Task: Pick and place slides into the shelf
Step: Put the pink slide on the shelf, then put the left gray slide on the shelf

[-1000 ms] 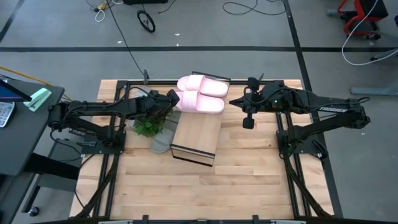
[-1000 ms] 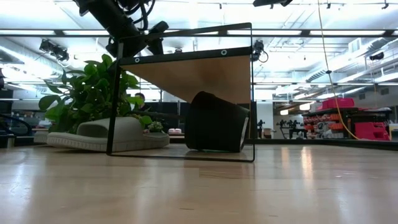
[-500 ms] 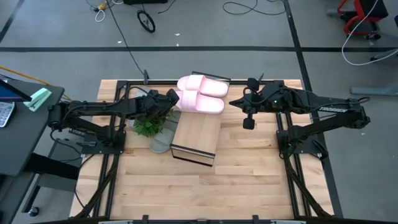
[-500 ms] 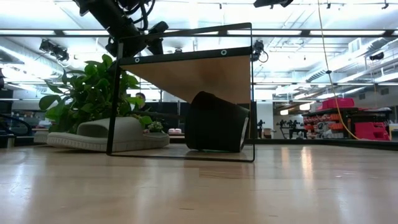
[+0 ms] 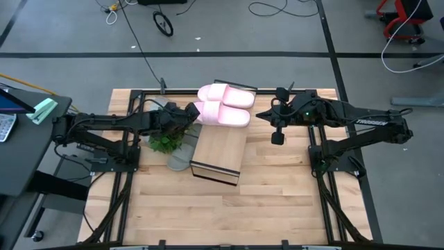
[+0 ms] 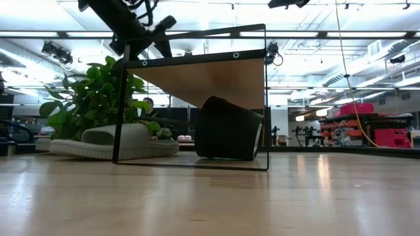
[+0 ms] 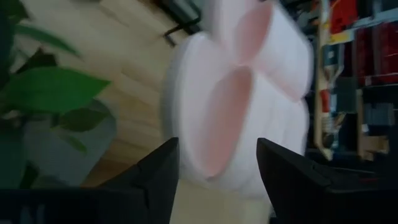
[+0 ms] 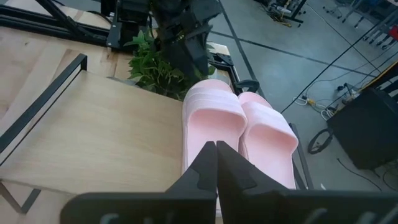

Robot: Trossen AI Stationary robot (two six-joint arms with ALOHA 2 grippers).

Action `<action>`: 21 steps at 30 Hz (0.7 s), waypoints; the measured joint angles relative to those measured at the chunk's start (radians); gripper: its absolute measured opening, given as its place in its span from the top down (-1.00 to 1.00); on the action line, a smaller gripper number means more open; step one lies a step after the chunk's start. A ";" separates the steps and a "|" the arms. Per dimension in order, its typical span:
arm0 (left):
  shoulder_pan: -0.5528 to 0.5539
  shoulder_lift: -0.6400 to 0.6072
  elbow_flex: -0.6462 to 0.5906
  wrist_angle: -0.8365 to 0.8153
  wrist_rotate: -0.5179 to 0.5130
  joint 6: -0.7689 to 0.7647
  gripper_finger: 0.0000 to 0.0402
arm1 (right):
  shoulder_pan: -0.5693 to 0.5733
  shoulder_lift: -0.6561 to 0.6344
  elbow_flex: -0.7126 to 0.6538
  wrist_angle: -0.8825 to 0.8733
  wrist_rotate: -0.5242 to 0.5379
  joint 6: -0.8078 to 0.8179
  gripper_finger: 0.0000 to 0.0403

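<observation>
- two pink slides [image 5: 224,105] side by side on the shelf [image 5: 220,147] top (far end)
- left end effector [image 5: 193,111] open beside them, holding nothing
- right end effector [image 5: 277,137] shut, empty

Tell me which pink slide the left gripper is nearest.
The pink slide nearer the table's front edge: the open left gripper sits right at its end. The other pink slide lies behind it.

two slides [image 5: 225,104] pale pink, lying on shelf [image 5: 220,151]; shelf top light wood, plank-grained, edges dark. grey slide [image 6: 113,141] beside shelf, black cylinder-like object under it. plant [image 5: 165,141] leafy green. worktop [image 5: 208,208] blond wood strips, black frame. arms black; left fingers [image 7: 158,177] and right fingers [image 8: 205,171] dark. floor grey.
</observation>
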 joint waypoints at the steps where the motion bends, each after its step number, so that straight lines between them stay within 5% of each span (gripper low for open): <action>1: 0.000 0.000 0.001 -0.001 -0.005 0.003 -0.07 | 0.000 0.000 0.000 0.000 0.000 0.000 1.00; 11: 0.004 -0.043 0.000 0.036 0.017 0.106 -0.18 | -0.001 0.000 0.000 -0.004 0.000 0.007 1.00; 21: 0.045 -0.273 -0.001 -0.066 -0.011 0.329 -0.13 | -0.004 0.000 0.000 -0.004 0.000 0.008 1.00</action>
